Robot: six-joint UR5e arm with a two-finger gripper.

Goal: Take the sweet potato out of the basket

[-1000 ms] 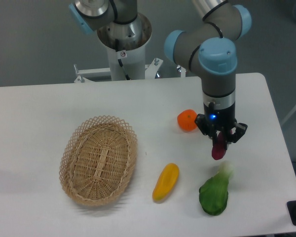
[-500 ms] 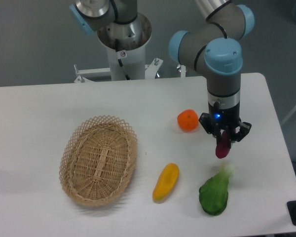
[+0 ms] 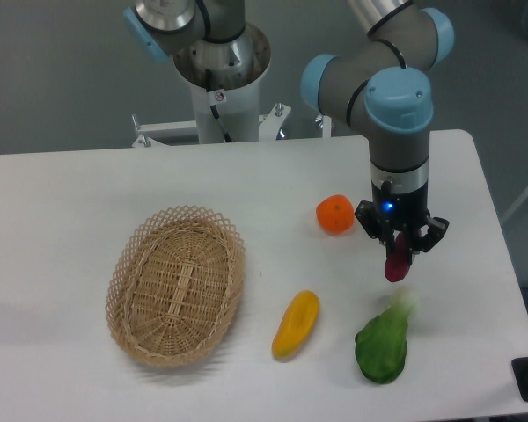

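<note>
The sweet potato (image 3: 394,265), a small magenta-purple tuber, hangs upright between the fingers of my gripper (image 3: 399,248), which is shut on it above the right side of the table. It hovers just above the pale stalk end of a green vegetable. The tan wicker basket (image 3: 177,283) lies far to the left with nothing inside it.
A round orange fruit (image 3: 334,214) sits just left of the gripper. A yellow-orange elongated vegetable (image 3: 297,323) lies between basket and gripper. A green leafy vegetable (image 3: 384,342) lies directly below the held tuber, near the table's front right edge.
The arm moved slightly right and up with the sweet potato between one second and half a second ago. Since then nothing has shifted.
</note>
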